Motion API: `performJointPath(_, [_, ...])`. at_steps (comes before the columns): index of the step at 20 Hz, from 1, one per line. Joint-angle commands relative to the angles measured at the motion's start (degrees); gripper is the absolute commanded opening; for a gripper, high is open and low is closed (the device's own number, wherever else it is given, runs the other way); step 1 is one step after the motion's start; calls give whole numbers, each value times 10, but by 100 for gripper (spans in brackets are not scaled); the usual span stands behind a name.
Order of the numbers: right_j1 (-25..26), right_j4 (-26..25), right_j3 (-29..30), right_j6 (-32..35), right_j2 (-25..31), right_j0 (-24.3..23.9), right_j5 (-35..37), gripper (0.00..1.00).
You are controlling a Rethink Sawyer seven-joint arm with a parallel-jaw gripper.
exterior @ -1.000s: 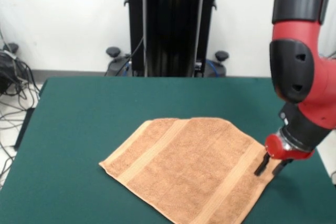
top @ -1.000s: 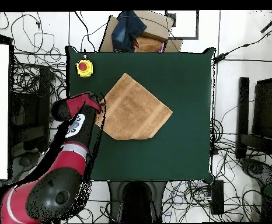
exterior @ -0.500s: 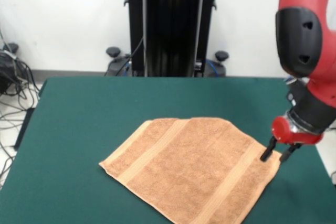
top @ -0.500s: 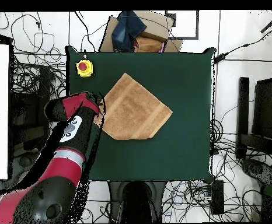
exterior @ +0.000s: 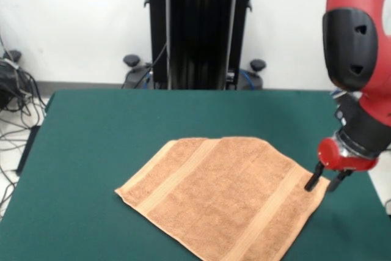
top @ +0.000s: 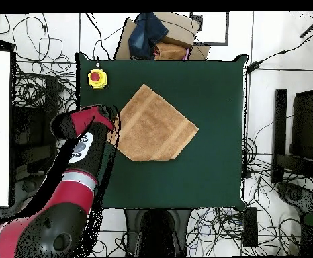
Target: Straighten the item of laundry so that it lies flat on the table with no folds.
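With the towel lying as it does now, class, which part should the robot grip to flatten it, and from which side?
Probably the towel corner at the far side in the front view. That corner looks cut off, as if folded under, so grip the edge there from above and draw it outward over the table. The other corners lie flat.

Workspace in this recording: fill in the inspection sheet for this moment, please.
Surface: green table, flat.
Job's things: tan towel spread diagonally; far corner looks cut off, maybe folded under.
Clutter: yellow box with red button on a table corner.
Gripper: gripper open, tips over the towel's corner; contact unclear.
Cables: many on the floor around the table.
Surroundings: black pedestal, cardboard box with dark cloth.
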Motion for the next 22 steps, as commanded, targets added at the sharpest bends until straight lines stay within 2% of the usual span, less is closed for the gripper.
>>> performJointPath(1, [109, 28, -58, 164, 22, 2, 12, 100])
performJointPath(6, [118, 33, -69, 161, 26, 1, 19, 100])
performJointPath(9, [92, 34, -39, 144, 42, 0, 43, 100])
performJointPath(12, [58, 44, -3, 112, 73, -9, 105, 100])
performJointPath(22, [52, 47, -7, 109, 79, -4, 136, 100])
